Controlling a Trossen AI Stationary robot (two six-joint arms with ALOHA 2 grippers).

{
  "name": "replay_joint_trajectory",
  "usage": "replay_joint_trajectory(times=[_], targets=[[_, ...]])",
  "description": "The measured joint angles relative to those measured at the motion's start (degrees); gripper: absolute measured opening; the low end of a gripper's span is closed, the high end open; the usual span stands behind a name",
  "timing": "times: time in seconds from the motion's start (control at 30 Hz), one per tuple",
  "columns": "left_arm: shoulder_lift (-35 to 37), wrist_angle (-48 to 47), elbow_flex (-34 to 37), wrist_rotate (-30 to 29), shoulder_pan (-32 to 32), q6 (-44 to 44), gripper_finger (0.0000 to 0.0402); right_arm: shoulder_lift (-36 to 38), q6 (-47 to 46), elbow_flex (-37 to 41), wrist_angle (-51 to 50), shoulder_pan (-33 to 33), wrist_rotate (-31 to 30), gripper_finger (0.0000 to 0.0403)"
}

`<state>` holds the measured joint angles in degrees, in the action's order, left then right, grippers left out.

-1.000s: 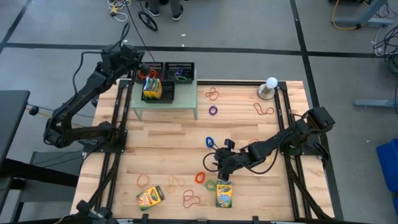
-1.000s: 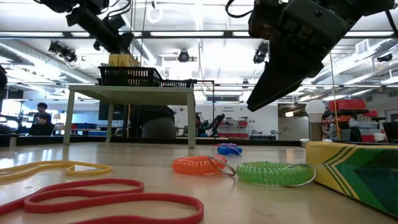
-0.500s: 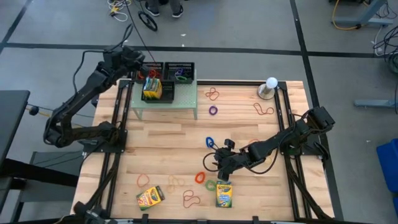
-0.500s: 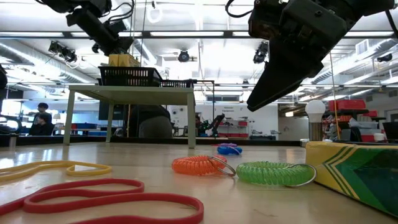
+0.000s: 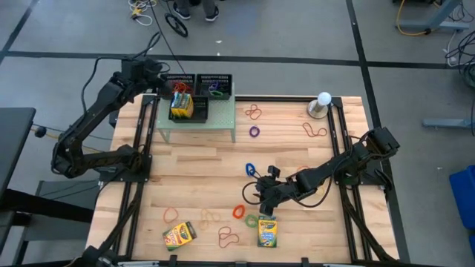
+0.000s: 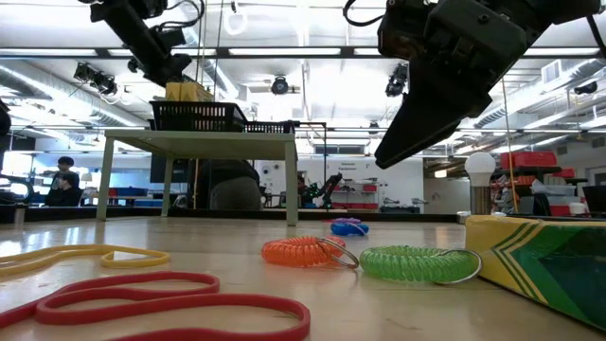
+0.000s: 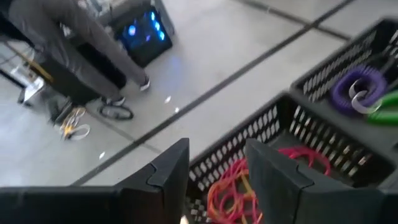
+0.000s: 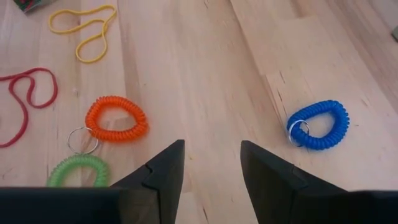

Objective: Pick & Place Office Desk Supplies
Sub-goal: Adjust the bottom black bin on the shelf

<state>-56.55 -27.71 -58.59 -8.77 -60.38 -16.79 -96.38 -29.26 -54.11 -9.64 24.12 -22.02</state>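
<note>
Left gripper (image 5: 165, 81) hovered, fingers apart and empty, over black mesh trays (image 5: 202, 84) on green shelf (image 5: 197, 123) at bench's far left corner; red bands (image 7: 231, 186) lay inside tray. Right gripper (image 5: 258, 194) hung with fingers parted, empty, near front edge above orange coil (image 8: 116, 118), blue coil (image 8: 317, 124), crayon box (image 5: 266, 231).

legible text, crayon boxes (image 5: 267, 231) ("Crayola")
</note>
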Motion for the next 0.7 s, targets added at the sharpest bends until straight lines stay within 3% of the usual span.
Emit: replay_joint_trajectory(times=[0.2, 0.3, 0.5, 0.63, 0.7], targets=[[2.2, -0.1, 0.0, -2.6, 0.1, -1.4, 0.0191, 0.0, 0.0, 0.0, 0.0, 0.0, -0.3, 0.0167], [6.1, -1.3, 0.0, -1.2, 0.8, -1.2, 0.0182, 0.0, 0.5, 0.0, -0.1, 0.0, -1.9, 0.0166], [14.7, -8.7, 0.0, 6.6, 6.8, 4.1, 0.0105, 0.0, 3.7, 0.0, -1.3, -1.0, -4.6, 0.0136], [18.9, -9.1, 4.0, 14.1, 16.0, 7.3, 0.0047, 0.0, 4.6, 0.2, 0.2, -3.0, -5.6, 0.0087], [19.9, -6.9, 7.6, 15.0, 21.1, 9.7, 0.0024, 0.0, 5.3, 1.0, 2.2, -3.6, -6.5, 0.0057]])
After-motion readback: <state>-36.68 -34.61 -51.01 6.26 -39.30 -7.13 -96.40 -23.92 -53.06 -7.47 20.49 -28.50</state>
